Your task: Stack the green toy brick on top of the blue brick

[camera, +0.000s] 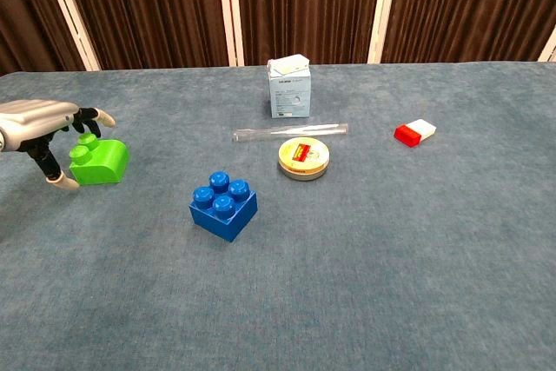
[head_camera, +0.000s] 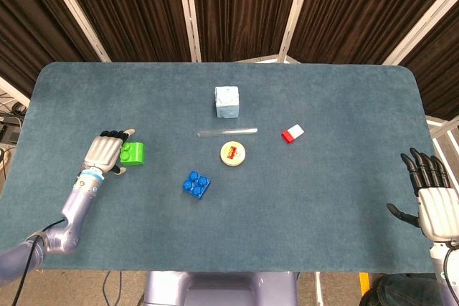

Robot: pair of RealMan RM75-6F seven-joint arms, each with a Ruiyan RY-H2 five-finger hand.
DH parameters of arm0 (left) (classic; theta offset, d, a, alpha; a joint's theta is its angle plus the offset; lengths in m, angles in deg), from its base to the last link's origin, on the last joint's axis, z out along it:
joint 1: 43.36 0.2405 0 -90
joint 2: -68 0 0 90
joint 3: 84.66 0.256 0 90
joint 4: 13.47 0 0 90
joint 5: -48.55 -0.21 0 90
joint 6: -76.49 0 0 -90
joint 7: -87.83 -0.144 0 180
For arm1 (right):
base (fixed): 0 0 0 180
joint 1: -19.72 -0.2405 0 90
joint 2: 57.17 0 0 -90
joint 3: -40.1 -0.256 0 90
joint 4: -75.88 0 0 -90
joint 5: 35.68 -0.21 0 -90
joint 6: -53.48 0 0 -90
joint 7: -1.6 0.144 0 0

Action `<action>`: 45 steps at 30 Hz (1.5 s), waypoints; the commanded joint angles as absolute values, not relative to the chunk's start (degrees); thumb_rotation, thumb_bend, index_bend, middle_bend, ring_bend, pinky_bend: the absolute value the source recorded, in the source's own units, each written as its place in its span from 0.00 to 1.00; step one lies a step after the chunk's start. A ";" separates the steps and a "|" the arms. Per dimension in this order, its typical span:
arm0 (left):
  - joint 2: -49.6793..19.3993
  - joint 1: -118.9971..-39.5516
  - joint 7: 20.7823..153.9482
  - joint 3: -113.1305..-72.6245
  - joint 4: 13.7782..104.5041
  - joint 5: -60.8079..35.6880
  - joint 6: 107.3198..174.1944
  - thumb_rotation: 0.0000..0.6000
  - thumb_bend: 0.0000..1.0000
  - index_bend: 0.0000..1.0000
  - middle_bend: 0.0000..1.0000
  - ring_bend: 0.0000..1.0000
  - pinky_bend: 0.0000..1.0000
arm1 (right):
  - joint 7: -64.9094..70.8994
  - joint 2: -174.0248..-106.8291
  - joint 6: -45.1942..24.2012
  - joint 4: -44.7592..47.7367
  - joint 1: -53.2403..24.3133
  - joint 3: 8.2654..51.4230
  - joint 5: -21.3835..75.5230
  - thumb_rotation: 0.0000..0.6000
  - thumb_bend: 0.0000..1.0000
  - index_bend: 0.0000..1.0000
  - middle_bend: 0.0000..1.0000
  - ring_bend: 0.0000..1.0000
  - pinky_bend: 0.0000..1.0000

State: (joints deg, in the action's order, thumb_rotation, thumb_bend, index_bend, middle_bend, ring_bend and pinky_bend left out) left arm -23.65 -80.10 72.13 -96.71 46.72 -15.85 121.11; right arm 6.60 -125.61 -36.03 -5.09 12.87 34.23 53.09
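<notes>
The green brick (head_camera: 132,153) (camera: 99,161) sits on the table at the left. My left hand (head_camera: 105,152) (camera: 43,128) is right against its left side, fingers arched past its far side and thumb low at its near corner. No firm grip shows, and the brick rests flat on the cloth. The blue brick (head_camera: 196,185) (camera: 223,206) stands studs up, to the right of the green one and nearer to me, with nothing touching it. My right hand (head_camera: 432,191) hovers at the table's near right edge, fingers spread and empty, and shows only in the head view.
A pale blue box (head_camera: 226,101) (camera: 289,86) stands at the back centre. A clear tube (head_camera: 227,132) (camera: 290,132) lies in front of it, beside a round tin (head_camera: 233,154) (camera: 304,158). A red and white block (head_camera: 292,133) (camera: 414,132) lies to the right.
</notes>
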 commanded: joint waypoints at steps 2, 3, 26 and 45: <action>-25.08 -80.95 73.67 -96.42 44.77 -16.13 121.13 1.00 0.16 0.27 0.37 0.34 0.33 | 6.57 -125.76 -35.83 -4.97 12.72 34.16 53.00 1.00 0.00 0.01 0.00 0.00 0.00; -25.39 -81.04 74.11 -96.29 44.38 -16.44 121.41 1.00 0.16 0.31 0.40 0.37 0.35 | 6.49 -125.80 -35.80 -4.95 12.67 34.14 53.03 1.00 0.00 0.01 0.00 0.00 0.00; -10.81 -87.49 82.44 -89.47 72.65 -44.06 127.62 1.00 0.17 0.48 0.50 0.45 0.41 | 4.15 -126.30 -35.52 -5.31 12.48 34.05 52.83 1.00 0.00 0.01 0.00 0.00 0.00; -12.30 -95.65 89.98 -88.16 64.66 -44.73 120.25 1.00 0.17 0.50 0.50 0.44 0.40 | 4.61 -126.56 -32.91 -4.97 12.30 33.10 49.21 1.00 0.00 0.01 0.00 0.00 0.00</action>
State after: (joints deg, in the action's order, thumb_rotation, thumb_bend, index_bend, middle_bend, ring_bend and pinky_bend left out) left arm -12.22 -95.54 89.84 -88.23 64.79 -44.88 120.36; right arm 4.60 -126.55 -32.92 -4.99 12.30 33.10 49.22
